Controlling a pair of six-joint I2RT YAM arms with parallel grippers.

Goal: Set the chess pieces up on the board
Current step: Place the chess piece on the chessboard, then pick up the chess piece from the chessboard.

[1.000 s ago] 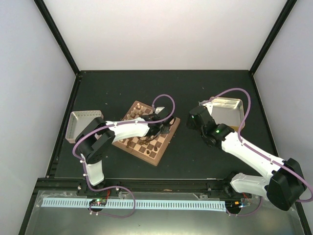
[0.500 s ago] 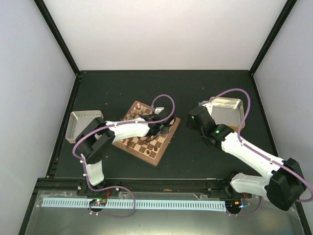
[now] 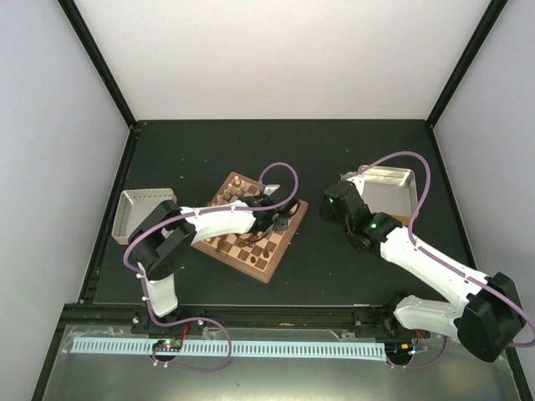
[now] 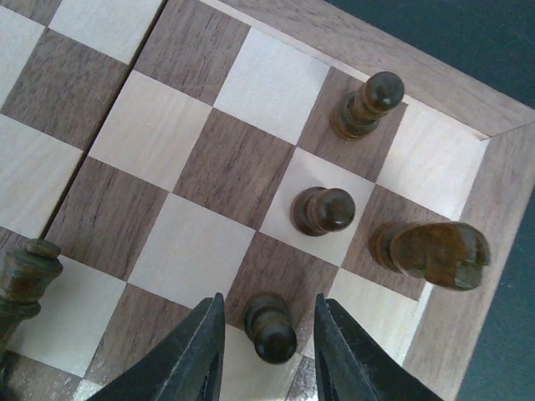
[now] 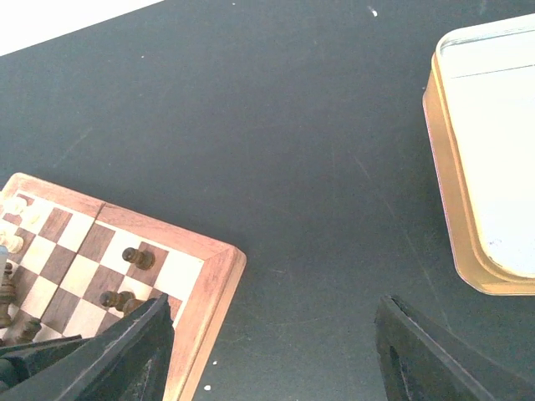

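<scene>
The board [image 3: 269, 258] lies tilted at table centre with dark and pale chess pieces on it. My left gripper [image 3: 277, 220] hangs over its far right corner. In the left wrist view the left gripper [image 4: 267, 311] is open, its jaws on either side of a dark pawn [image 4: 271, 327] with a gap on each side. Nearby stand another dark pawn [image 4: 324, 210], a dark knight [image 4: 435, 252] and a dark piece [image 4: 368, 104] at the border. My right gripper [image 5: 276, 334] is wide open and empty above bare table, right of the board's corner [image 5: 211, 276].
A metal tray [image 3: 142, 212] sits left of the board, and another metal tray [image 3: 389, 187] at the right, which the right wrist view [image 5: 489, 159] also shows. A dark piece [image 4: 23, 277] stands at the left edge of the left wrist view. Black rails frame the table.
The right arm has shifted very slightly. The left gripper stays over the same corner of the board.
</scene>
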